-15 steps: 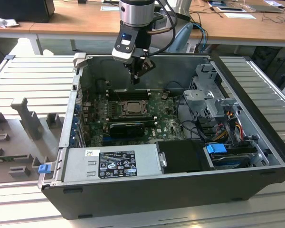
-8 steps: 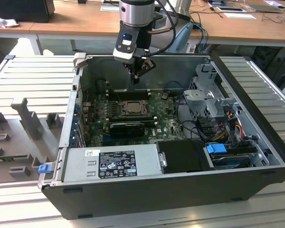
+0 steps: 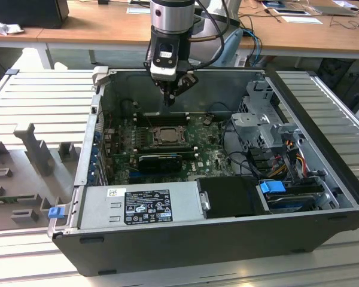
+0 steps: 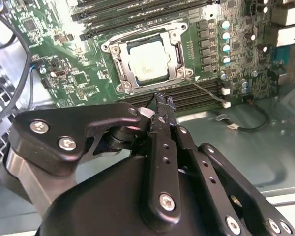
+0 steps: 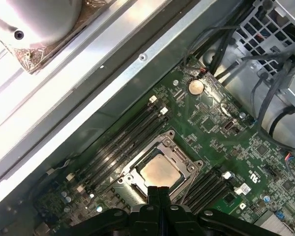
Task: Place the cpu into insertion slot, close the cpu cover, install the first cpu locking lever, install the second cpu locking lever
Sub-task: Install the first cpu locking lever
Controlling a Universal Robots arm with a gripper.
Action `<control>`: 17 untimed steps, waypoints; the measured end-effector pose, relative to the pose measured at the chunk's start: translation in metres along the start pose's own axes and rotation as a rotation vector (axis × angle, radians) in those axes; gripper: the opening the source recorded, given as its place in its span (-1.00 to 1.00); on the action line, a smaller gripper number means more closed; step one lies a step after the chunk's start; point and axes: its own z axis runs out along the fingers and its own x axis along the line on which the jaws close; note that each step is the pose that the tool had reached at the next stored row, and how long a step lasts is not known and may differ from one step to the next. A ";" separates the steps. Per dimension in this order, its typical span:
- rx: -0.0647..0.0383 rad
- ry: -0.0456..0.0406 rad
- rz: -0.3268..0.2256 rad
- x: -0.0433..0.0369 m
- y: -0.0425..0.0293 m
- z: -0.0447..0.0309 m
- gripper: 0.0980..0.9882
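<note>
The cpu (image 4: 147,61) is a pale square chip lying flat in the socket on the green motherboard; it also appears in the exterior view (image 3: 166,136) and the first wrist view (image 5: 160,172). The silvery cpu cover (image 4: 117,50) frames it and lies down around it (image 5: 173,150). A thin metal rod (image 4: 206,91) runs out from one socket corner. My gripper (image 3: 169,98) hangs above the socket's far edge, clear of the board. Its black fingertips (image 4: 163,101) are pressed together with nothing between them, as the first wrist view (image 5: 159,189) confirms.
The open computer case (image 3: 185,239) lies on a slatted grey table. Memory slots (image 5: 123,142) flank the socket. A power supply (image 3: 143,206) sits at the near side. A drive cage and cable bundle (image 3: 269,134) fill the exterior view's right. Wooden desks stand behind.
</note>
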 end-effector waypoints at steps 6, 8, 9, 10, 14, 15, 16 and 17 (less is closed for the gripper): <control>0.002 0.0039 -0.080 0.0000 0.0000 0.0001 -0.98; 0.002 0.0053 -0.108 0.0000 0.0000 0.0001 -0.98; 0.002 0.0057 -0.118 0.0000 0.0000 0.0001 -0.98; 0.003 0.0066 -0.135 0.0000 0.0000 0.0001 -0.98; 0.003 0.0080 -0.163 0.0000 0.0000 0.0001 -0.98; 0.003 0.0083 -0.170 0.0000 0.0000 0.0001 -0.98; 0.003 0.0088 -0.180 0.0000 0.0000 0.0001 -0.98; 0.004 0.0092 -0.188 0.0000 0.0000 0.0001 -0.98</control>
